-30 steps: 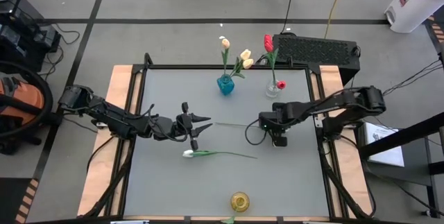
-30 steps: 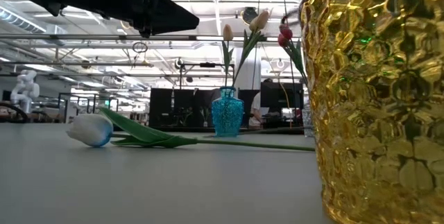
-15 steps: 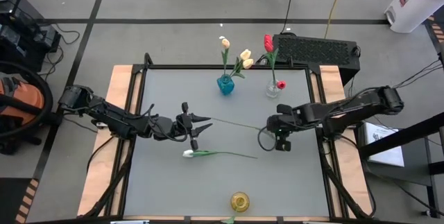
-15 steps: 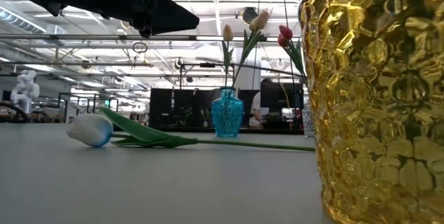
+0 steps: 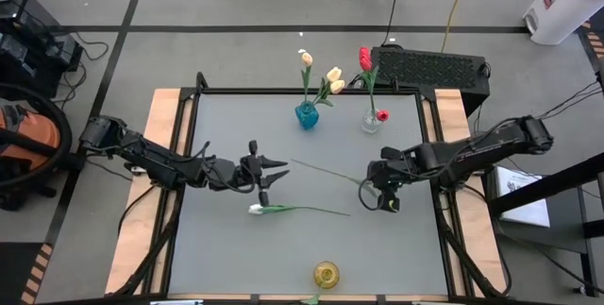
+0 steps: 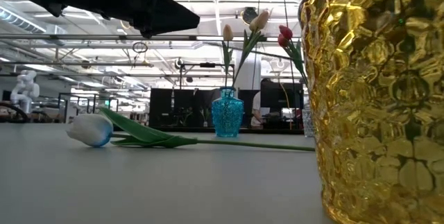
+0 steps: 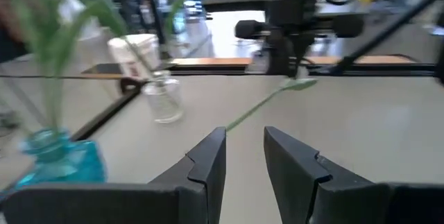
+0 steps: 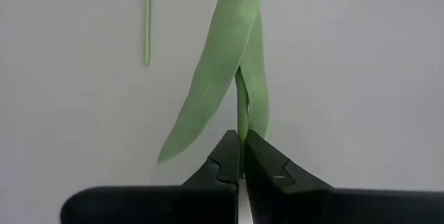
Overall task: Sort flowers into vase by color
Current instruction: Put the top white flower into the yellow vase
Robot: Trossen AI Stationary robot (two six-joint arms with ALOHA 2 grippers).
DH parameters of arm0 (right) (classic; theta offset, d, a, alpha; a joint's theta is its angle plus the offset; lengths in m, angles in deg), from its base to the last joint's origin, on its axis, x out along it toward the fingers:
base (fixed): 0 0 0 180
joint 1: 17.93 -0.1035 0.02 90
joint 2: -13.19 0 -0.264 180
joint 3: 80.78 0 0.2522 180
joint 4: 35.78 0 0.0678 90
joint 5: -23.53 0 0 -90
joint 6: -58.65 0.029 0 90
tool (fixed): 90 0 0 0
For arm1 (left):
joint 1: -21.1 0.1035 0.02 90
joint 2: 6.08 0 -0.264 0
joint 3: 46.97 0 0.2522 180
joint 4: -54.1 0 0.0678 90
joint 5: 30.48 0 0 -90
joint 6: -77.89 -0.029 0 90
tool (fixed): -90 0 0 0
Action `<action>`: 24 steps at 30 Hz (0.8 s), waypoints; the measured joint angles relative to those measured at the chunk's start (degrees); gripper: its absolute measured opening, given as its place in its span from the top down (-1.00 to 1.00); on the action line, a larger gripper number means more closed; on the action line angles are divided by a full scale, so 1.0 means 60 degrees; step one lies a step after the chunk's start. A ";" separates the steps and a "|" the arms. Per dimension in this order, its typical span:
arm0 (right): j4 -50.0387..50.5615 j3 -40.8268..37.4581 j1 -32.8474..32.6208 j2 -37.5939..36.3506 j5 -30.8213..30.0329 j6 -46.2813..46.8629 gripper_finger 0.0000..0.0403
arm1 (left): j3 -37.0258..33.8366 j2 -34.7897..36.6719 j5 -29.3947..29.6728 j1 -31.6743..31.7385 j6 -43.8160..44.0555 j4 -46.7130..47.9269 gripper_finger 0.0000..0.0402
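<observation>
The left arm reaches in from the tabletop's left edge, its end effector (image 5: pixel 268 171) hovering near the middle, fingers (image 7: pixel 208 161) slightly parted and holding nothing. The right arm stretches in from the right edge, wrist bent down, its end effector (image 8: pixel 241 156) pinched tight on a stem (image 8: pixel 241 106).

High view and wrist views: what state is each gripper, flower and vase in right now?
Left gripper: open, empty, mid-table.
Right gripper: shut on green tulip stem.
Green tulip stem: held at its right end.
White tulip: lying flat on the table.
Blue glass vase: upright, holds cream tulips.
Clear glass vase: upright, holds red tulips.
Gold textured vase: upright, empty.
</observation>
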 joint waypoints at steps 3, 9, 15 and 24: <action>-0.0006 0.0000 -0.0136 0.0014 0.0000 0.0030 1.00 | 0.0041 0.0001 -0.0593 0.0002 0.0037 0.0222 0.47; -0.0022 0.0002 -0.0177 0.0227 0.0004 0.0030 1.00 | 0.1573 0.0004 -0.0679 0.0092 0.0288 0.4814 0.47; -0.0035 0.0003 -0.0177 0.0979 0.0004 -0.0065 1.00 | 0.3635 0.0004 -0.0739 0.0329 0.0000 0.8358 0.47; 0.0189 0.1514 -0.0177 0.2564 -0.0435 -0.1205 1.00 | 0.5093 0.0007 -0.2699 0.0627 -0.0313 0.9565 0.47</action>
